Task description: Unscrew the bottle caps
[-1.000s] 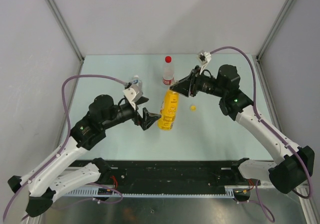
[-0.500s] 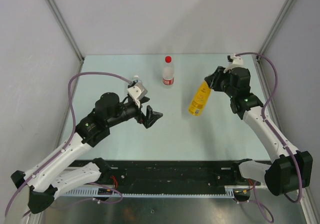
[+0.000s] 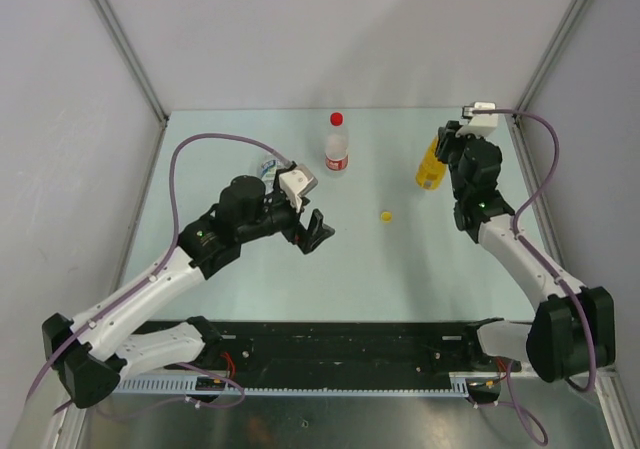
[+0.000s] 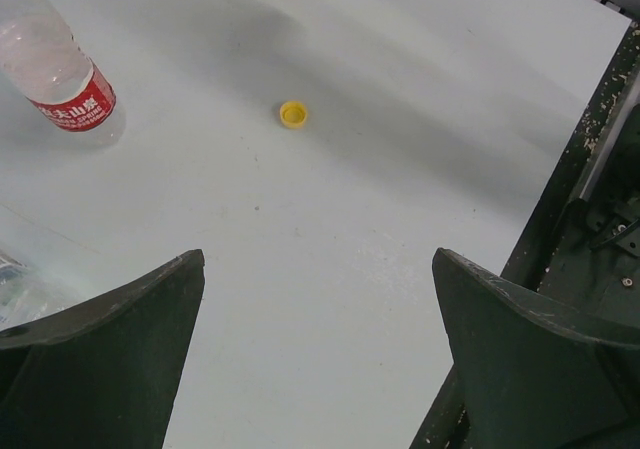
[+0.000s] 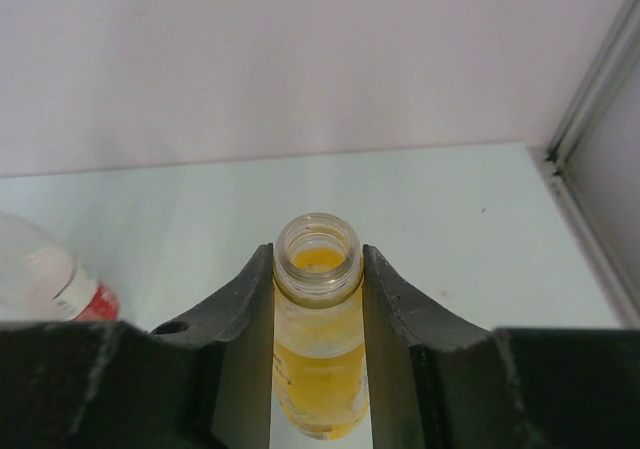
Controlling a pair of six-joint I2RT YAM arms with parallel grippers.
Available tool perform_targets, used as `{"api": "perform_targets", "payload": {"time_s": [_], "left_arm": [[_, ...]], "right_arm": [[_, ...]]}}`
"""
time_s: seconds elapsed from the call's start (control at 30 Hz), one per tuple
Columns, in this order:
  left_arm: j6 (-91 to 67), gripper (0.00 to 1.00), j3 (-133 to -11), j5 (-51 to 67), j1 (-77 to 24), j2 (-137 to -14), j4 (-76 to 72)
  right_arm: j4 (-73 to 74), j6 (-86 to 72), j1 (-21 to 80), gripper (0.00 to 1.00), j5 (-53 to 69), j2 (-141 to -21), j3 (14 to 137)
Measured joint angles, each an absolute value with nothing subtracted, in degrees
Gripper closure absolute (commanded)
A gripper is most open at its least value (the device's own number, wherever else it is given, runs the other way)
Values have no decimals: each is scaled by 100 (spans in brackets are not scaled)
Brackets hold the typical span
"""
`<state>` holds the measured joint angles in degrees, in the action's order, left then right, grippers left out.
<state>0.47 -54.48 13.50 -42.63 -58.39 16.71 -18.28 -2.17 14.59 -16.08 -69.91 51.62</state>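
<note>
Fingers (image 4: 100,359) of your left gripper (image 3: 315,231) are standing wide apart and are holding nothing. The gripper is hanging over the table (image 3: 420,269), left of centre and nearer to you than any bottle. In the left wrist view, bare tabletop is showing between the two dark fingers.

Beyond it and to its right, the yellow cap (image 3: 385,215) is lying loose on the table; it is sitting apart from all three bottles and is touching neither gripper. Just behind your left wrist, the blue-labelled bottle (image 3: 268,166) is showing only in part; its cap and its pose are not showing clearly enough for you to report.

Farther out on the right side, your right gripper (image 5: 318,254) is clamping the yellow bottle (image 3: 428,169) at the neck. The right wrist view is showing one finger pressing on each side just under the rim. The mouth is standing uncapped and is pointing up toward that camera; orange-yellow liquid is showing inside. You cannot tell whether the base is resting on the table or hanging just above it.

Farthest from you, near the middle of the back edge, the red-labelled bottle (image 3: 338,151) is standing upright on the table; the red cap (image 3: 337,119) is sitting on its top. This bottle is standing well apart from both grippers; it is lying left of the yellow bottle and beyond the loose yellow cap.
</note>
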Motion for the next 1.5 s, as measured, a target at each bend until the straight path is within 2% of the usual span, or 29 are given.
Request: {"api": "perform_targets", "payload": {"time_s": [0.77, 0.83, 0.93, 1.07, 1.27, 1.33, 1.5], "left_arm": [[200, 0, -5605, 1363, -4263, -6198, 1546], [202, 1, -5605, 1356, -4263, -6198, 1546], [207, 1, -5605, 1330, -4263, -6198, 1546], [207, 0, -5605, 1315, -4263, -6198, 1546], [209, 1, -5605, 1258, -4263, -6198, 1546], [211, 1, -5605, 1227, -4263, -6195, 1546], [217, 1, -5605, 1184, -4263, -6176, 1546]], "right_arm": [[-4980, 849, 1402, 100, -2534, -9181, 4967], [-5100, 847, 1409, 92, -2624, -9297, 4956], [-5221, 843, 1431, 73, -2727, -9415, 4952], [-5275, 810, 1479, 63, -2862, -9467, 4952], [-5286, 650, 1533, 55, -2963, -9494, 4952], [-5280, 600, 1551, 47, -2976, -9494, 4952], [-5229, 517, 1614, 34, -3173, -9498, 4952]]}}
